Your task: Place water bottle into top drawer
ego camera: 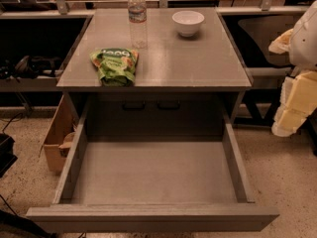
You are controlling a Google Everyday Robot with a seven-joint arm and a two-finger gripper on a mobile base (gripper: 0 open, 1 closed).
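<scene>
The water bottle (137, 18), clear with a white cap and a pale label band, stands upright at the back of the grey cabinet top (198, 58), left of centre. The top drawer (153, 218) is pulled fully open below the cabinet top, and its flat grey floor holds nothing. My gripper (293, 105), pale cream on the white arm, hangs at the right edge of the view beside the cabinet. It is well to the right of the bottle and above the drawer's right wall level, and it holds nothing I can see.
A white bowl (188, 22) sits right of the bottle at the back. A green snack bag (115, 66) lies near the front left of the cabinet top. A cardboard box (57, 138) stands on the floor left of the drawer. Rails and dark shelving flank the cabinet.
</scene>
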